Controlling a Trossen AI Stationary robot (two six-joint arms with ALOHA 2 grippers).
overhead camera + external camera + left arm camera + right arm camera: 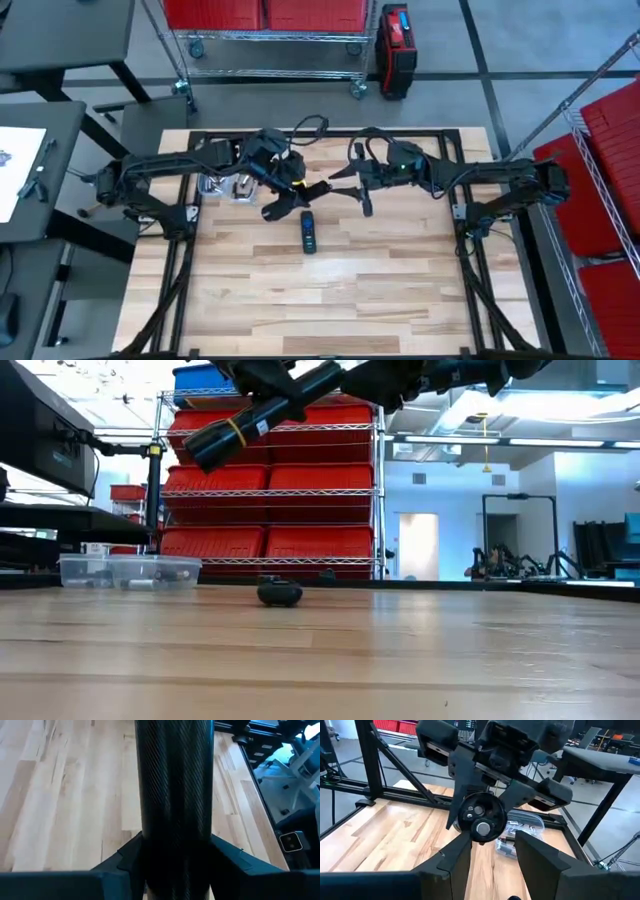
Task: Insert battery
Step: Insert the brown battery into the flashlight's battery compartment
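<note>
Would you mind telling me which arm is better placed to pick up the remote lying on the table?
Probably the right: its pincer is empty, while the left pincer holds the flashlight.

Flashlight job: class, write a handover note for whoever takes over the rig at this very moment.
Left gripper: shut on the flashlight, held above the table.
Right gripper: jaws open and empty, facing the flashlight's end.
Clear box sits under the left arm; a small dark item lies mid-table.
Done: flashlight picked up.
Left: no battery is held yet, so fetching and inserting one likely remain.
</note>
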